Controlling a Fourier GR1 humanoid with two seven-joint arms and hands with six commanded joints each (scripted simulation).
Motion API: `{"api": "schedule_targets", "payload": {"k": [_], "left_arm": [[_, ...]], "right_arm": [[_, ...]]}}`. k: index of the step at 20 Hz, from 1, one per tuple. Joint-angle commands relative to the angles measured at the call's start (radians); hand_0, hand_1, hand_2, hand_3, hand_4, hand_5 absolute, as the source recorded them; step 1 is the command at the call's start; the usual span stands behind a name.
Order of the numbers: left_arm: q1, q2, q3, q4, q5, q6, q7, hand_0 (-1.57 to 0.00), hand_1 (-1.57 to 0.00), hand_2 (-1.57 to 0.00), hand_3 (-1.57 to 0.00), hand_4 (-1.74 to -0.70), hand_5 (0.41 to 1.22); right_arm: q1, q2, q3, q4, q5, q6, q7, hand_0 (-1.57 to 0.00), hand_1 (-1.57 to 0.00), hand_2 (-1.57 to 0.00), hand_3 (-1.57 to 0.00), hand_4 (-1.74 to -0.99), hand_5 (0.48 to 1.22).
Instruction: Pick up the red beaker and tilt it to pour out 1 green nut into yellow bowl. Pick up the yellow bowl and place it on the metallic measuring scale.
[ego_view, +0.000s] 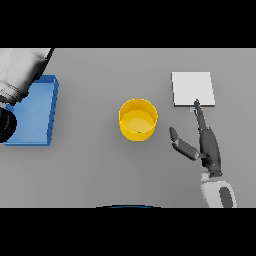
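Grey table (100, 170); yellow bowl (138, 120) mid-surface, well left of metallic measuring scale (193, 89). Right hand (202, 142) spread, empty, fingertip touching scale. Likely light, rigid, smooth: best gripped across rim

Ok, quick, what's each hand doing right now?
Right hand: open, fingers straight, thumb spread, holding nothing; fingertips reach the near edge of the scale.
Left hand: only partly in view, below its arm at far left.

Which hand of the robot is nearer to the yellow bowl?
The right hand. It is open on the table just right of the yellow bowl, fingertips reaching the metallic measuring scale. The left arm is far left, above the blue tray.
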Motion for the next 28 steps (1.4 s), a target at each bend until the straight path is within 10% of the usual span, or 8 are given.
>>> {"api": "schedule_targets", "payload": {"k": [1, 14, 28], "left_arm": [[0.005, 0.018, 0.058, 0.026, 0.067, 0.013, 0.013, -1.57, -1.57, -1.57, -1.42, -1.74, 1.221], [0.354, 0.242, 0.431, 0.133, 0.661, 0.292, 0.256, -1.57, -1.57, -1.57, -1.56, -1.74, 1.221], [0.993, 0.377, 0.416, -0.649, 0.993, 0.613, 0.573, -1.57, -1.57, -1.57, -1.39, -1.74, 1.221]], "right_arm": [[0.007, -0.008, 0.001, -0.006, 0.008, -0.002, -0.017, 0.0, 0.0, 0.0, 0.0, -1.144, 0.633], [-0.015, -0.009, -0.007, 0.01, -0.097, 0.081, -0.038, 0.0, 0.0, 0.0, 0.0, -1.165, 0.672], [-0.013, -0.015, 0.001, 0.033, -0.074, 0.076, -0.078, 0.0, 0.0, 0.0, 0.0, -1.195, 0.69]]}}
